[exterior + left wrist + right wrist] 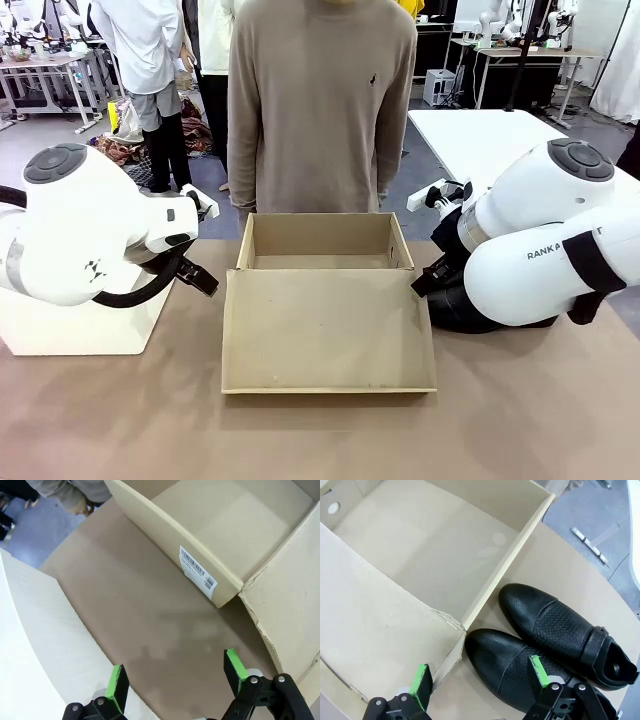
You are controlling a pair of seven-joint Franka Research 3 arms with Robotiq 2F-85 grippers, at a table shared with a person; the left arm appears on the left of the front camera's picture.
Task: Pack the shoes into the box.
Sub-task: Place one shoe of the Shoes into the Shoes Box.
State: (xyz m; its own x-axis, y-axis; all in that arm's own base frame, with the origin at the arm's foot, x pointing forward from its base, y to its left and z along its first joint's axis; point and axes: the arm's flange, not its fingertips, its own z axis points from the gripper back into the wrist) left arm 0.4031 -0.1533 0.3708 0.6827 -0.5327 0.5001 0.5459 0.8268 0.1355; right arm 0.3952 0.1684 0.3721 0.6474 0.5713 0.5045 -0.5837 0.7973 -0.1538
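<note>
Brown tabletop (pixel 520 430), box (pixel 320 238) open and empty — shoes (pixel 545 630) lie beside it; right gripper (pixel 479 669) hangs wide over them, left gripper (pixel 175 666) wide too — the first pick likely needs lowering.

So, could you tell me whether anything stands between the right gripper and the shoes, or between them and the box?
Nothing visible: the right gripper hangs open over the shoes, and the box beside them lies open, with only its side wall to clear.
</note>
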